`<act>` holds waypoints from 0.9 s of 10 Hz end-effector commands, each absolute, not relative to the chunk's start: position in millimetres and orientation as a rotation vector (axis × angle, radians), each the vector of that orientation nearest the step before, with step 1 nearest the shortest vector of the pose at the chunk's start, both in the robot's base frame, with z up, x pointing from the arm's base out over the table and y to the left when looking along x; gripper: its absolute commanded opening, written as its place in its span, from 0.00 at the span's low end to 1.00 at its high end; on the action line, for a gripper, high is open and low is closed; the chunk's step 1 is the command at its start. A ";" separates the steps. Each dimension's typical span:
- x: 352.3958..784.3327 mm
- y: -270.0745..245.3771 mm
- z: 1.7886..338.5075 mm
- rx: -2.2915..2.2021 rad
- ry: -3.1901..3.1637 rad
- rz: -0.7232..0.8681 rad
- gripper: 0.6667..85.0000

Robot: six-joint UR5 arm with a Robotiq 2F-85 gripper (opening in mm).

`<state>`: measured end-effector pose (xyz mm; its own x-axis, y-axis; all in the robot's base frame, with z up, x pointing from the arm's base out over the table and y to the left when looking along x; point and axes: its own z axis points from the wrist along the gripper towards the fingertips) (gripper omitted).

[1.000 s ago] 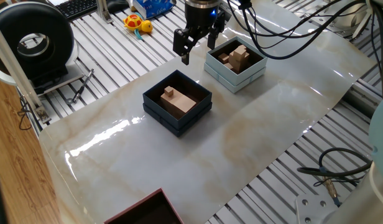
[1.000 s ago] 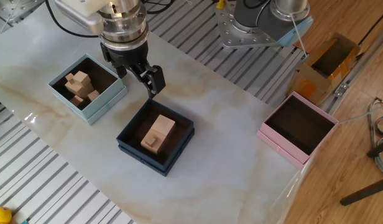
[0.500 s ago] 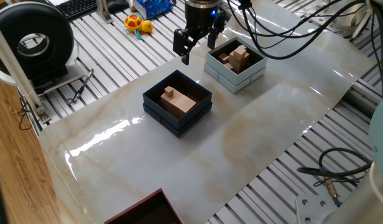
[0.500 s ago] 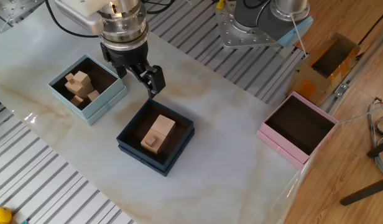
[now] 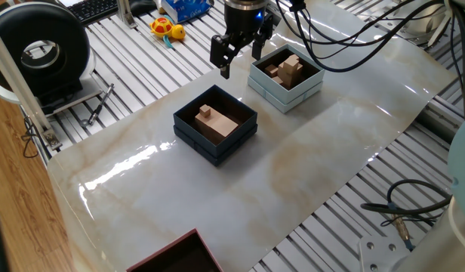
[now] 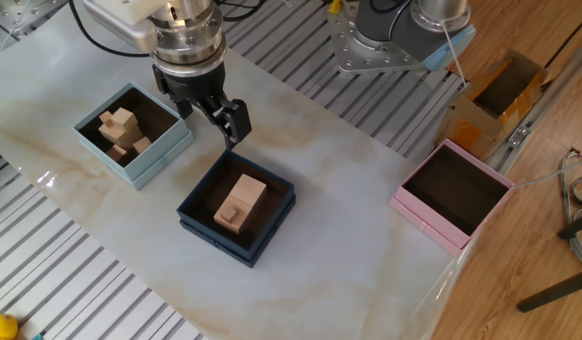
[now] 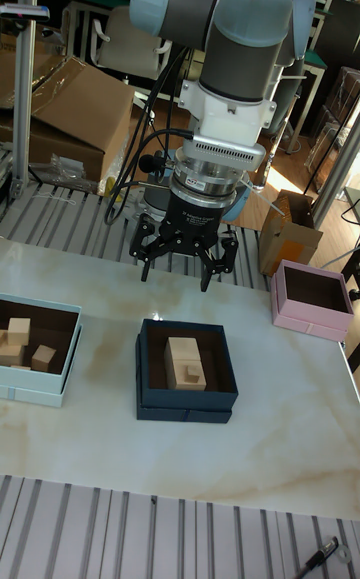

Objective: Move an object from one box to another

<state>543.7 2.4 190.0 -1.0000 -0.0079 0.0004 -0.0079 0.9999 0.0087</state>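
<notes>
The dark navy box (image 5: pixel 189 115) (image 6: pixel 193 204) (image 7: pixel 186 410) sits mid-table. Inside it lies a flat tan block with the small wooden cube (image 5: pixel 205 112) (image 6: pixel 233 214) (image 7: pixel 192 371) resting on top. The pale blue-white box (image 5: pixel 294 95) (image 6: pixel 155 161) (image 7: pixel 38 395) stands beside it and holds a few wooden pieces. My gripper (image 5: pixel 238 54) (image 6: pixel 208 111) (image 7: pixel 175 272) hangs open and holds nothing. It is above the table, just behind the dark box and between the two boxes.
A pink box (image 6: pixel 412 206) (image 7: pixel 311 328) with a dark inside stands at the table's far side from the pale box. A yellow toy (image 5: pixel 167 29) and a black round device (image 5: pixel 40 49) lie off the mat. Cables trail from the arm.
</notes>
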 end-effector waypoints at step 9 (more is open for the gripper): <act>556.8 15.5 190.6 -0.030 -3.197 -0.078 0.01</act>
<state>562.1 4.4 189.3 -0.9969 -0.0301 -0.0731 -0.0302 0.9995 -0.0004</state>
